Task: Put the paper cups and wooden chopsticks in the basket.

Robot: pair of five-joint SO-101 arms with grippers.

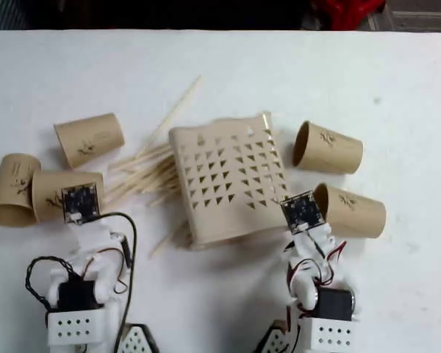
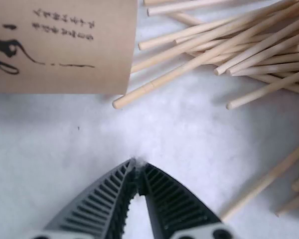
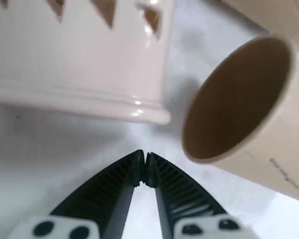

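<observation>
Paper cups and wooden chopsticks are seen lying on the white table, all outside the basket. The left gripper is held low over the table with its ribbed jaws brought together at the tips, nothing being clamped. Just ahead of it a brown cup is laid on its side, and beside that cup the chopsticks are spread in a loose heap. Dark brush strokes and two short rows of small characters are printed on the cup wall; the characters cannot be made out. The right gripper is likewise closed on nothing. Near it the open mouth of another cup is turned toward the gripper, with the basket's rim close by. In the high view the basket is tipped over, a wall of triangular cut-outs facing up, with three cups on one side and two on the other.
</observation>
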